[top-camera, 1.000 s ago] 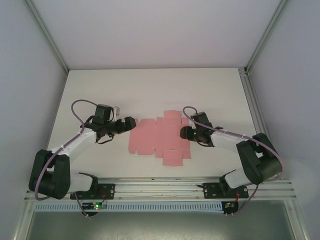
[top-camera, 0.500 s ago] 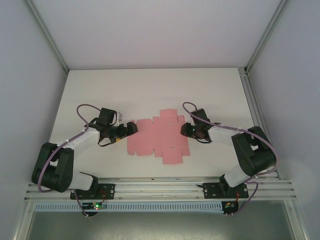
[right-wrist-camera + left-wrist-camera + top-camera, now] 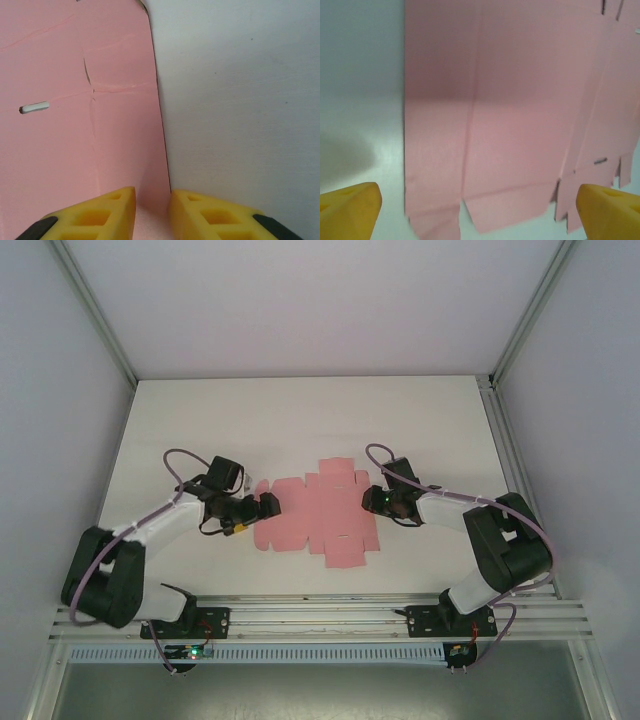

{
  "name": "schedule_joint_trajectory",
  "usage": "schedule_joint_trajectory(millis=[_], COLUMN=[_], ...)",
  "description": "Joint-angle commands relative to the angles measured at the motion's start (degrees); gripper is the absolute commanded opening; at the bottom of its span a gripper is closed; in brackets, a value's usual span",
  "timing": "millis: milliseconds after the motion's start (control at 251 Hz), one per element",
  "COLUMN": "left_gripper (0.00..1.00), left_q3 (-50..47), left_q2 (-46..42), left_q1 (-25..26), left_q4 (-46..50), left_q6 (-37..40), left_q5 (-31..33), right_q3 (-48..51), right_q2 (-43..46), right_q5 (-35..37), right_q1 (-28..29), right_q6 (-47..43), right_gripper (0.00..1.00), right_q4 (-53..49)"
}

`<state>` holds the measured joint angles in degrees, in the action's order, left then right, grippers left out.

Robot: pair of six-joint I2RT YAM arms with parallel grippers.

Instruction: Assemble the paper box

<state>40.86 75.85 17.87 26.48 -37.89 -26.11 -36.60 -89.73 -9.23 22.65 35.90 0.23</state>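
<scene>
Lying flat on the white surface, the paper box was an unfolded pink cut-out sheet, midway between the two arms; no panel stood up and no flap was tucked, so by my reading none of the folding was done and the whole assembly was left; the left tool sat at the sheet's left edge with its jaws spread wide and nothing between them, its yellow fingertips at the bottom corners of the wrist view, above the creased card; the right tool sat at the sheet's right edge, its yellow fingers drawn close with a narrow gap, the card's edge running down into that gap; whether they pinched the card or merely hovered over it, I could not tell, since the frame cut off the fingers' lower part; from above, each tool covered the bit of sheet under it, and the creases were too small to trace; both wrist views cropped the sheet, so its full outline showed from overhead alone
</scene>
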Motion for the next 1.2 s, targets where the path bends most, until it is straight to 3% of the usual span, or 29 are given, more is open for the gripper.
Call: schedule_joint_trajectory(millis=[0,80,307,431,603,922,1065,1157,1197], left_gripper=[1.00,1.00,0.79,0.74,0.68,0.54,0.31,0.01,0.00], left_q3=[-0.4,-5.6,-18.5,-19.9,-23.8,-19.1,-17.7,-16.7,-15.7], left_q2=[-7.8,-11.8,-19.5,-19.7,-14.4,-7.6,-4.4,-3.8,-4.1], left_q1=[0.8,0.8,0.9,1.2,1.3,1.4,1.4,1.4,1.5], left_q4=[10.4,7.7,-10.0,-11.1,-26.4,-27.5,-32.0,-33.1,-31.9], left_q6=[-7.6,-15.2,-31.6,-32.9,-38.1,-31.4,-30.2,-29.2,-27.8], left_q5=[2.7,0.5,-6.2,-5.8,-9.0,-5.8,-4.5,-4.9,-4.5], right_q3=[3.5,3.5,3.3,3.2,3.6,4.6,4.1,4.2,4.1], right_q2=[-3.2,-3.3,-4.4,-5.1,-5.4,-4.4,-4.8,-4.7,-4.6], right_q5=[3.6,3.3,1.5,0.7,-0.2,0.6,0.1,0.3,0.4], right_q1=[0.5,0.5,0.5,0.5,0.5,0.5,0.5,0.5,0.5], right_q6=[0.3,0.3,-0.4,-0.4,0.0,0.7,0.5,0.2,0.2], right_gripper=[0.33,0.33,0.33,0.33,0.31,0.31,0.31,0.31,0.31], right_q4=[-6.3,-6.2,-5.4,-4.6,-3.9,-3.9,-3.9,-4.0,-3.9])
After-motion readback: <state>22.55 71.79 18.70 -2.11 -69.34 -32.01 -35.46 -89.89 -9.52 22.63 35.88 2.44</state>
